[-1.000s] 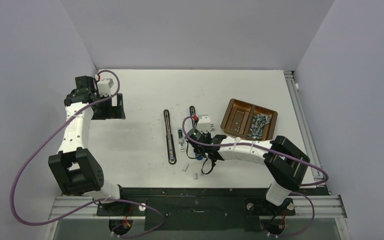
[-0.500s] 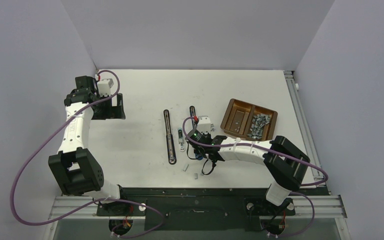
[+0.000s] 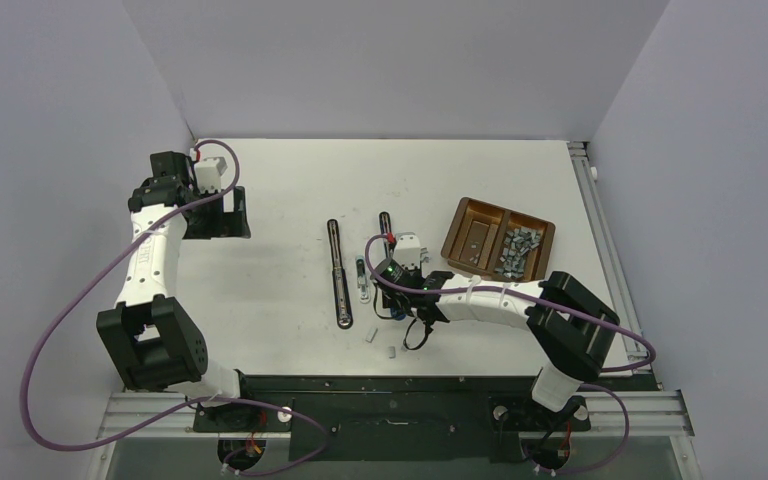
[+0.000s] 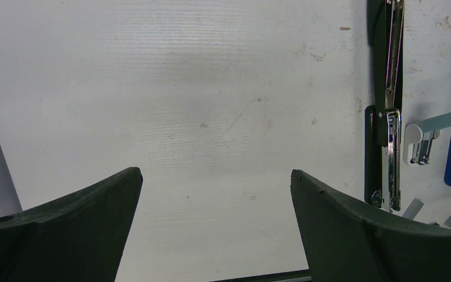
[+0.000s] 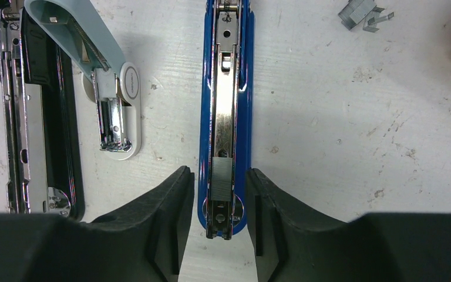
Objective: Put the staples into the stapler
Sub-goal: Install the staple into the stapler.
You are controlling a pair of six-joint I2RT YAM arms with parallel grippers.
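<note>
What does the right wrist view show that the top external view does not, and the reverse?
Only the right wrist view: a staple strip lying in the blue stapler's channel, between the open fingers of the right gripper. Only the top external view: the brown tray's two compartments, a heap of staples in one, and the left gripper far to the side. Both: the black stapler and the small pale stapler, lying opened.

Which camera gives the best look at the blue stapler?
The right wrist view: the blue stapler lies open lengthwise, its metal channel showing, with a grey staple strip on it between the right gripper's fingers. From the top external view the arm hides most of it; the left wrist view catches only a blue edge.
</note>
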